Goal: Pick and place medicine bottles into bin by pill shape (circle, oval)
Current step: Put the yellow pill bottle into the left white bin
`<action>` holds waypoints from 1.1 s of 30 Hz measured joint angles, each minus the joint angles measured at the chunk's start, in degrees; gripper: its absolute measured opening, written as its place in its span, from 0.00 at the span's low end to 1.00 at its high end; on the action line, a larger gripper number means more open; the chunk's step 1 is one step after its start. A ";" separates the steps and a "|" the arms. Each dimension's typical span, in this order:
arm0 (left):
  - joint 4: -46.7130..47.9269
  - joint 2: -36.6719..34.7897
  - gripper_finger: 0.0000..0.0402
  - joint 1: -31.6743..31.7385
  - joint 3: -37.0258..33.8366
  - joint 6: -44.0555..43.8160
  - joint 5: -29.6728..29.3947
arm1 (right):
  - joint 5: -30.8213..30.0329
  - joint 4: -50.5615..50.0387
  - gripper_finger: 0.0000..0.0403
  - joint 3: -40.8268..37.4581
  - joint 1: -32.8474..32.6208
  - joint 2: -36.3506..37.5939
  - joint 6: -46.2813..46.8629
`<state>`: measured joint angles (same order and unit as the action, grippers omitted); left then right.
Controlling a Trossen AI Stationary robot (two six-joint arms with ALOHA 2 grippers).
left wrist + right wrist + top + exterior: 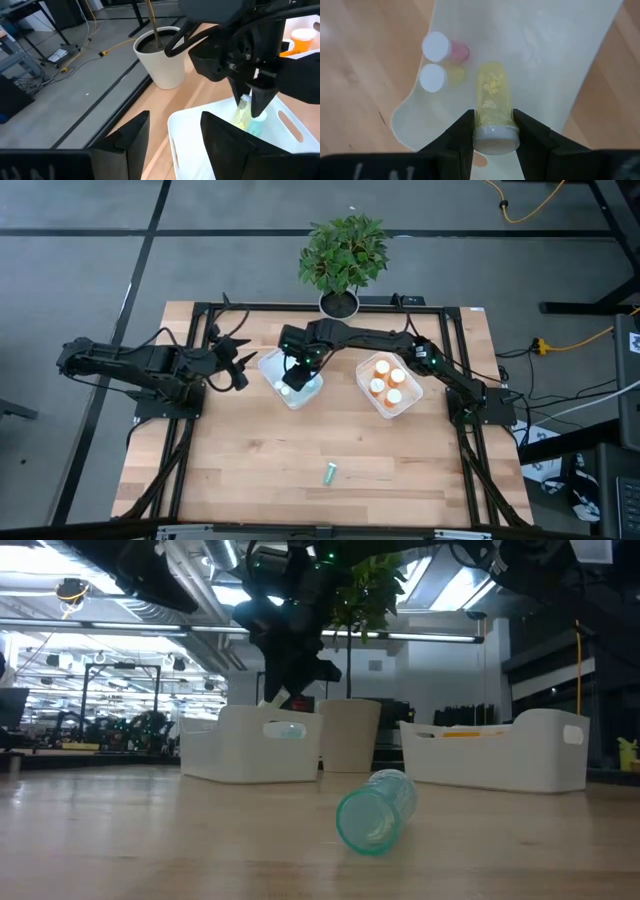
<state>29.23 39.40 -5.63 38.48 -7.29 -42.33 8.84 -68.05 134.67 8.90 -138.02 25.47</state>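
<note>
My right gripper [289, 383] reaches over the left white bin [270, 366] and is shut on a yellow-green medicine bottle [493, 100]. In that bin stand two white-capped bottles, one pink [440, 48] and one yellowish [436, 77]. The left wrist view also shows a teal bottle [257, 125] in it. The right bin [408, 406] holds several orange bottles [385, 384]. A teal bottle [329, 473] lies on its side on the table near the front edge. My left gripper [240, 366] stands open at the table's left, beside the left bin, with nothing between its fingers. My right gripper pinches the yellow-green bottle at its white cap end [495, 134] between its two fingers [462, 134]. The fingers come from above, pointing steeply down. The bottle [243, 112] hangs below them, cap up, over the inside of the left bin.
A potted plant [343, 256] stands at the table's far edge behind the bins. A black frame [206, 320] runs around the wooden tabletop. Bare wood lies between the bins and the front edge, around the lying teal bottle [377, 812].
</note>
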 joint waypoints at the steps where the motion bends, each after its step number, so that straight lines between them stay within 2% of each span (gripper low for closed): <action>1: 0.24 0.00 0.43 0.00 0.00 0.00 0.00 | -0.14 -0.19 0.30 0.00 -0.20 0.00 0.07; 14: 1.24 0.00 0.43 0.00 0.00 -0.07 0.01 | 0.33 -3.17 0.30 0.00 -3.92 -0.24 1.49; 33: 2.78 0.01 0.43 0.00 -0.02 -1.77 0.06 | 1.79 -4.73 0.30 0.00 -4.84 -0.24 1.32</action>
<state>32.01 39.40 -5.63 38.46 -9.06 -42.27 10.63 -72.77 134.67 4.05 -138.26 26.80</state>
